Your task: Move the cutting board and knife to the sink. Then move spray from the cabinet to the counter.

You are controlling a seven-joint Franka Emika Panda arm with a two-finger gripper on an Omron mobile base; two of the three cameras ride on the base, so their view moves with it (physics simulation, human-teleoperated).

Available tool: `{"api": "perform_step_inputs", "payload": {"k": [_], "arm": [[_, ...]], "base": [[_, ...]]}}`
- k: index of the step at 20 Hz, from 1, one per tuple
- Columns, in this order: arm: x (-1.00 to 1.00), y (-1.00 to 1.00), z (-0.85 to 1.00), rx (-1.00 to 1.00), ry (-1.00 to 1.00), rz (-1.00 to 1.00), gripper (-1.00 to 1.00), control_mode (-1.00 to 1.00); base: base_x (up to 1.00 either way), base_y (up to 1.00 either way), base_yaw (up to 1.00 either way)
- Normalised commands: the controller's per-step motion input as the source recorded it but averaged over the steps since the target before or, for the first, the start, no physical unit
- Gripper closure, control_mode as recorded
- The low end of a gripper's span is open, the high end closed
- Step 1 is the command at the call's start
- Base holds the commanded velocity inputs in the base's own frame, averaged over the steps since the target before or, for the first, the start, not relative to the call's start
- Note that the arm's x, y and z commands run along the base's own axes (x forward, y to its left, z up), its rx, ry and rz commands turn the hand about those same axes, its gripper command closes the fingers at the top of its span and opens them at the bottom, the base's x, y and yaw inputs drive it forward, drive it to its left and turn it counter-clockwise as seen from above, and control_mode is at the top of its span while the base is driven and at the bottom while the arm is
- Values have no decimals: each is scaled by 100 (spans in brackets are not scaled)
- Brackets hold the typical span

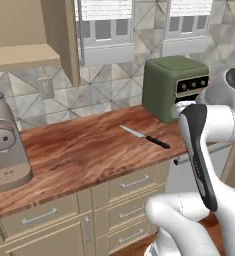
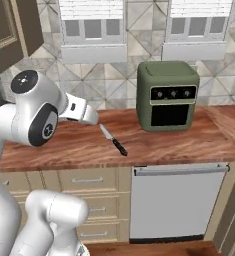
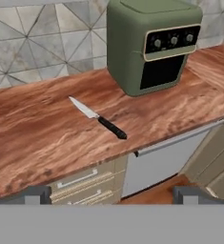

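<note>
The knife (image 3: 97, 117) has a silver blade and a black handle. The counter (image 1: 79, 150) is reddish-brown wood grain, with beige drawer fronts (image 1: 134, 182) and pale metal handles beneath. The oven (image 2: 168, 95) is olive green with a black door and dark knobs. The wall tiles (image 3: 42, 47) are grey in a triangle pattern. The coffee machine (image 1: 4, 145) is taupe. The cabinet (image 1: 24, 30) is light tan

The white arm (image 1: 204, 150) is folded high in front of the bench, its elbow raised and its forearm (image 2: 76, 112) reaching forward over the bench's front edge. In the hand view the tool (image 3: 111, 195) hangs clear above the bench front, tilted down toward it, its two dark fingertips (image 3: 35, 194) spread wide apart with nothing between them
</note>
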Motion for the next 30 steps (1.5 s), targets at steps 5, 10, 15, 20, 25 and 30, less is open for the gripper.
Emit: {"api": "perform_step_inputs", "payload": {"k": [5,10,15,20,25,30], "arm": [[0,0,0,0,0,0,-100,100],[0,0,0,0,0,0,-100,100],[0,0,0,0,0,0,-100,100],[0,0,0,0,0,0,-100,100],[0,0,0,0,0,0,-100,100],[0,0,0,0,0,0,-100,100]], "base": [[45,-34,43],[31,-32,38],[2,-70,21],[1,-51,21],[19,11,18],[39,-3,14]]}}
